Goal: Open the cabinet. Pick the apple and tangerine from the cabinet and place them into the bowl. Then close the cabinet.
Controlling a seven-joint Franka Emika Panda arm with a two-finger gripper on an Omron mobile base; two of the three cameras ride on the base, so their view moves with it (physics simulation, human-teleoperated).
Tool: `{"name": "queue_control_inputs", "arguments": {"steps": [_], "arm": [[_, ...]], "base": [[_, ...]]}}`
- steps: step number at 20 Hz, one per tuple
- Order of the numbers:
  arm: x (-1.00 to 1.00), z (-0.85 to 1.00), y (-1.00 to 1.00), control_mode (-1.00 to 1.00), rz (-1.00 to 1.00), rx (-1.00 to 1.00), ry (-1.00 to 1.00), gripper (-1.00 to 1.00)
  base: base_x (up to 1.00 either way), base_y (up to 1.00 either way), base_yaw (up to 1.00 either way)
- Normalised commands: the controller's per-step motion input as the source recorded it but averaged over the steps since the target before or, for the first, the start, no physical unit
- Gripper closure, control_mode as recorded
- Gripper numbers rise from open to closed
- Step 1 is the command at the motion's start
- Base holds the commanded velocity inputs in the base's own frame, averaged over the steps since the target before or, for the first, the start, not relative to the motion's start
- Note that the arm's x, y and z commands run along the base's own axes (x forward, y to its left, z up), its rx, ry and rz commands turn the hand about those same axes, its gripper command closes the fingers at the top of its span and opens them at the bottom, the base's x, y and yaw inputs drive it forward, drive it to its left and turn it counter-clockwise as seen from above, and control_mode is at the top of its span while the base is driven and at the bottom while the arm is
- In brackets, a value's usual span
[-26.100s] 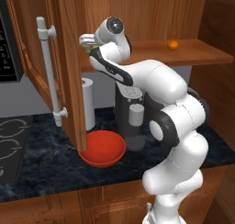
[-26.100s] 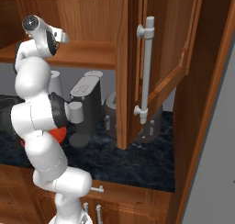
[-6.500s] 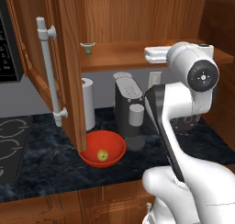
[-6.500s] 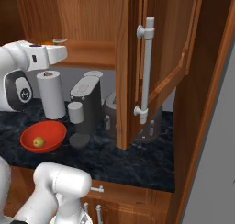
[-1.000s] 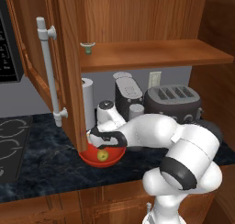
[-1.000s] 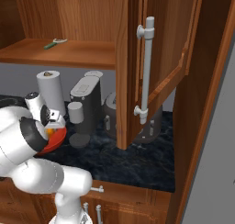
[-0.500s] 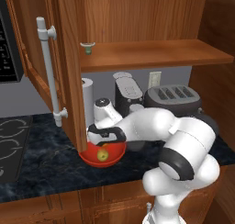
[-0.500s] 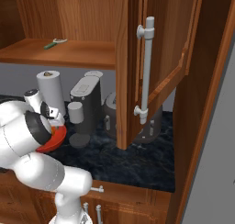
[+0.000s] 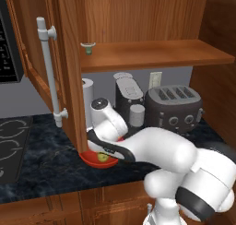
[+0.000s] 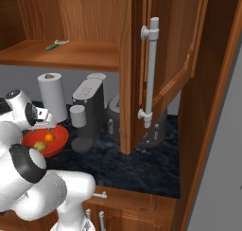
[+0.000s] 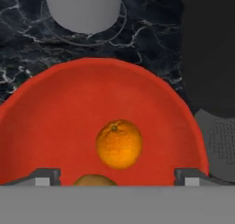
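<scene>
Gripper (image 11: 117, 175) jaws spread wide, holding nothing. Tangerine (image 11: 119, 143) sits in bowl (image 11: 55, 103) just ahead of & between the tips; apple (image 11: 94, 180) at tips' level, also in bowl. Remaining: cabinet doors (image 10: 163, 59) — rigid, prob. swing easy; push via bar handle (image 10: 150, 66).

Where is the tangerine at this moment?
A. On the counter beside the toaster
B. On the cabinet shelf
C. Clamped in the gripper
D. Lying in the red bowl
D: the tangerine lies loose in the red bowl next to the apple, with the open gripper above it.
</scene>
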Motion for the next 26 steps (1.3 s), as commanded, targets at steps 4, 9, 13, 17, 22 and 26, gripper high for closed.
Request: {"name": "queue_control_inputs", "arguments": {"steps": [4, 9, 13, 17, 22, 26], "arm": [[-1.00, 0.90, 0.00, -1.00, -0.02, 0.00, -0.35, -1.00], [-0.74, 1.00, 0.00, -1.00, -0.03, 0.00, -0.33, -1.00], [-0.75, 0.91, -0.22, -1.00, 0.00, 0.00, -0.30, -1.00], [-0.91, 0.79, -0.48, -1.00, 0.02, 0.03, -0.32, -1.00], [-0.79, 0.95, -0.25, -1.00, 0.01, 0.02, -0.37, -1.00], [-0.70, 0.99, 0.00, -1.00, 0.00, 0.00, -0.35, -1.00]], "base": [[0.00, 0.00, 0.00], [0.00, 0.00, 0.00], [0.00, 0.00, 0.00], [0.00, 0.00, 0.00], [0.00, 0.00, 0.00], [0.00, 0.00, 0.00]]}}
